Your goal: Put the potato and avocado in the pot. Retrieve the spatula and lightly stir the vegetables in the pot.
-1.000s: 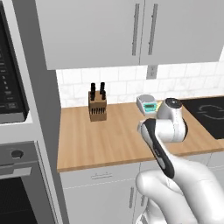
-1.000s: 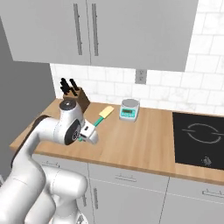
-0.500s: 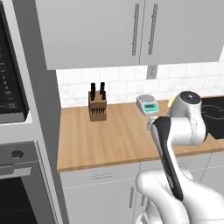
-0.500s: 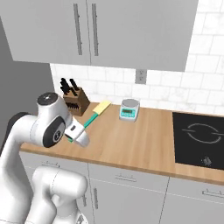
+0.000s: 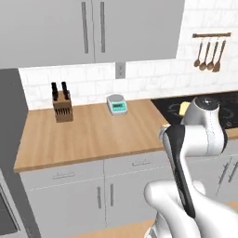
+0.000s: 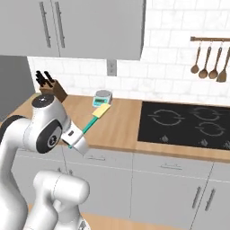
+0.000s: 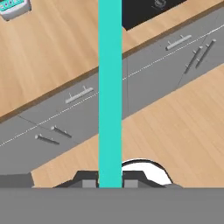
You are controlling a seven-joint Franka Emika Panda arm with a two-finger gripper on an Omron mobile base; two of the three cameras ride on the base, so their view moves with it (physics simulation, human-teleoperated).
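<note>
Low in the left half of the right base view, the gripper (image 6: 73,143) was clenched on the teal handle of the spatula (image 6: 96,116), whose shaft rose up and to the right from the jaws, its pale tan blade ending just below the small kitchen scale (image 6: 102,97) in the frame, over the wooden counter (image 6: 122,123). Along the middle of the hand view the same handle (image 7: 110,87) ran as a straight teal bar from between the fingertips (image 7: 89,183) at the bottom to the top edge, crossing the counter edge and the grey cabinet fronts (image 7: 144,70). At right of centre in the left base view a pale patch behind the arm was probably the blade, though the arm hid most of it.

One spatula was held, and one scale (image 5: 116,104) stood at the back of the counter. One knife block (image 6: 52,88) at the upper left held several dark-handled knives. Three burner rings marked the black cooktop (image 6: 184,126) at the right. Four brown wooden utensils (image 6: 207,60) hung from a rail at the upper right
</note>
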